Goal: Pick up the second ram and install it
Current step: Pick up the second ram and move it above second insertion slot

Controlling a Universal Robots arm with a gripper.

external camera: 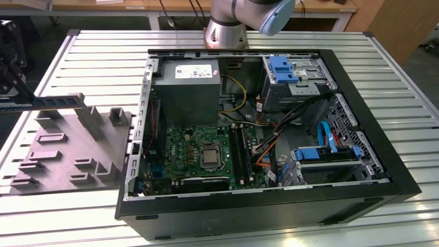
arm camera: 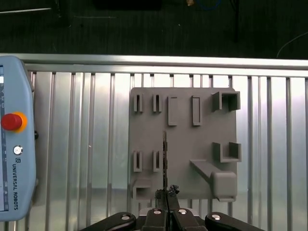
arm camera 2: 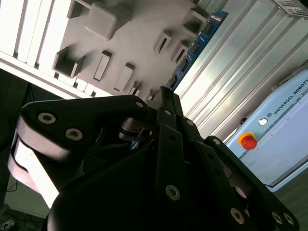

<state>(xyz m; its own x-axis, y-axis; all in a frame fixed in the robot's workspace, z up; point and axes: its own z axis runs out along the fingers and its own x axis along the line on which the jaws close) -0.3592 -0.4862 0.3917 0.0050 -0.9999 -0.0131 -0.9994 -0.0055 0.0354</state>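
My tool (arm camera: 166,194) is pinching the second ram (arm camera: 165,159) edge-on above the grey tray (arm camera: 185,144). I'd grip firmly and hold it level, clear of the tray.

Slatted metal table (external camera: 394,77), grey moulded tray (external camera: 69,149), open computer case (external camera: 274,216), teach pendant (arm camera: 17,144)

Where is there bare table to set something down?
The table is bare behind the tray, on the exterior view's right of the case, and between tray and pendant. Crowded: the case interior, and over the tray, where the gripper holds the ram.
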